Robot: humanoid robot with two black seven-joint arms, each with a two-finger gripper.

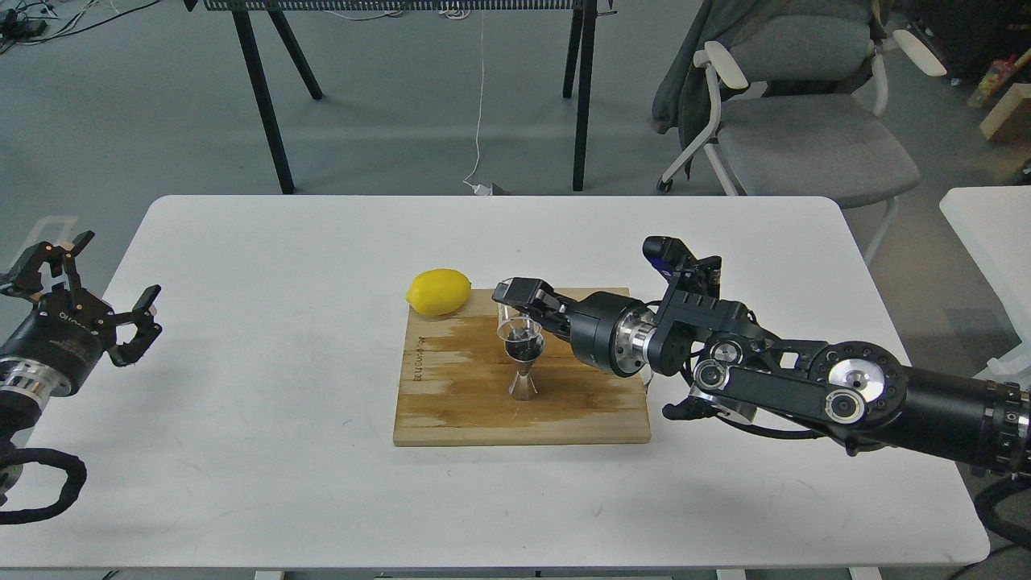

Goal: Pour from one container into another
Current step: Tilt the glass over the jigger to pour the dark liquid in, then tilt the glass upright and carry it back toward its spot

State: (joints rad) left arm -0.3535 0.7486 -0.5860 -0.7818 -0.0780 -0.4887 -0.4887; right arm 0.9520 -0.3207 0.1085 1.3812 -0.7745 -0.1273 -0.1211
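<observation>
The steel hourglass jigger [523,370] stands upright on the wooden cutting board [451,403], its upper cone dark with contents. Right above it the clear glass cup [511,319] is tipped over toward the jigger's mouth, held in my right gripper [522,310], whose fingers are shut on it from the right. The cup's far side is hidden by the black fingers. My left gripper [89,302] hovers open at the table's left edge, far from the board, with nothing in it.
A yellow lemon [438,292] lies at the board's back left corner. The white table [242,451] spreads around the board. Behind it stand black table legs [262,97] and a grey office chair [805,121]. Another white table's edge [991,234] shows at right.
</observation>
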